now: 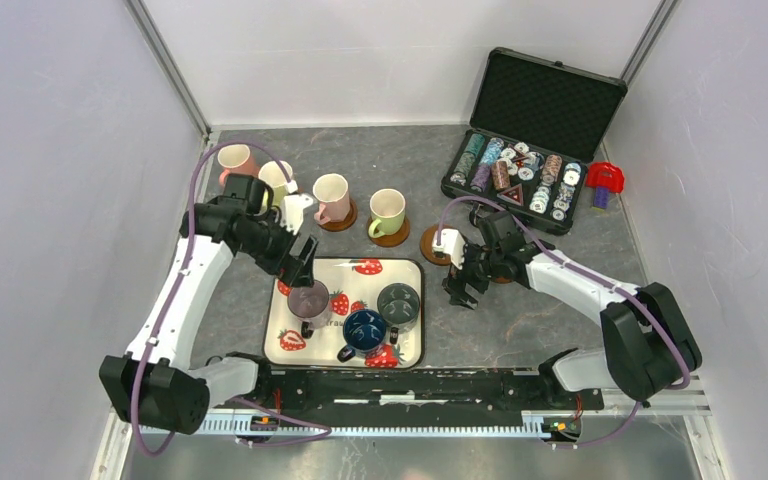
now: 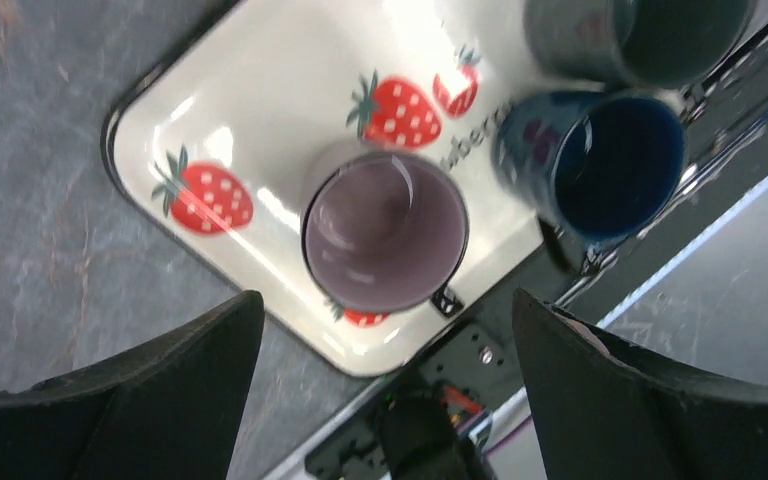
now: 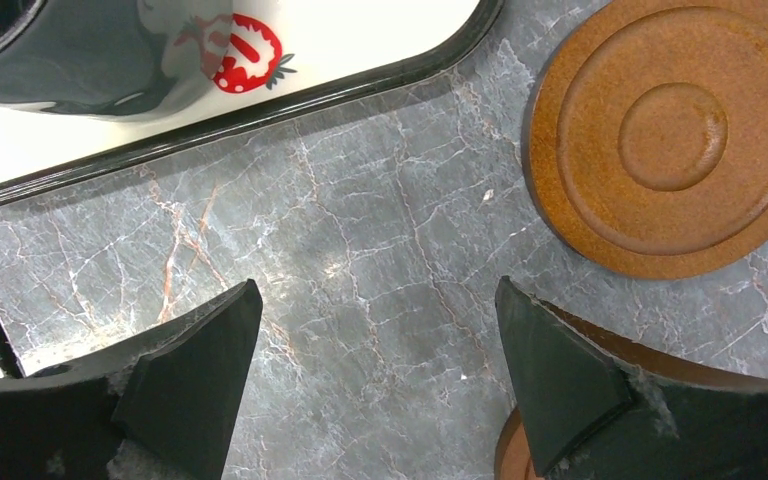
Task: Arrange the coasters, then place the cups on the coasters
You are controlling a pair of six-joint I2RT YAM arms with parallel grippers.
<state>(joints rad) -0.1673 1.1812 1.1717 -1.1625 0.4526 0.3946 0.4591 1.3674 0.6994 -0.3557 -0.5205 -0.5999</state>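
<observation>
Right pincer [image 3: 377, 300] over mostly hidden coaster [image 3: 506, 458]

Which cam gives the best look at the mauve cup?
Left wrist: the mauve cup fills the centre, seen straight down, rim whole, standing on the tray. Top view shows it small, right at the left gripper. Right wrist view misses it.
</observation>
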